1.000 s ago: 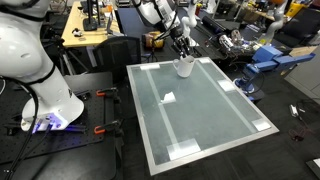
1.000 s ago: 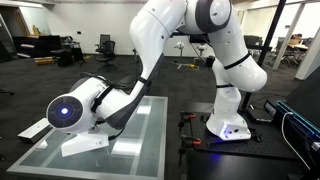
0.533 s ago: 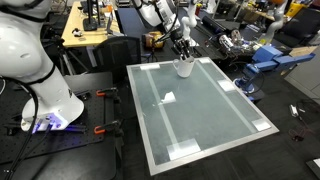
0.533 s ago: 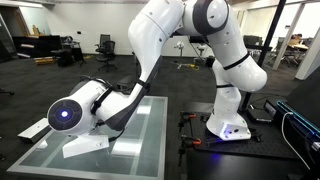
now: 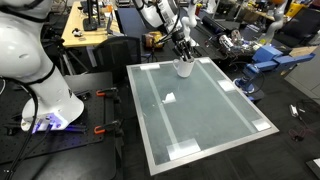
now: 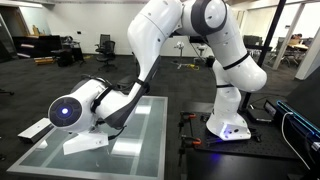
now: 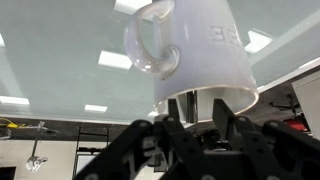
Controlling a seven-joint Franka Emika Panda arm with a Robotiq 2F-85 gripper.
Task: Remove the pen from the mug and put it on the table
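1. Little has changed over the last second. In an exterior view the gripper still hangs right above the mug, which stands at the 12 o'clock edge of the table.
2. The wrist view is upside down. The mug fills 12 o'clock and the gripper enters from 6 o'clock at its mouth, jaws narrow. They do not pinch the pen.
3. The pen shows in the wrist view as a dark stick in the mug's mouth, between the jaws. It is still inside the mug, so the lift-out seems not yet done.
4. Compared with the earlier frame, the wrist may sit slightly higher, but the change is too faint to be sure.
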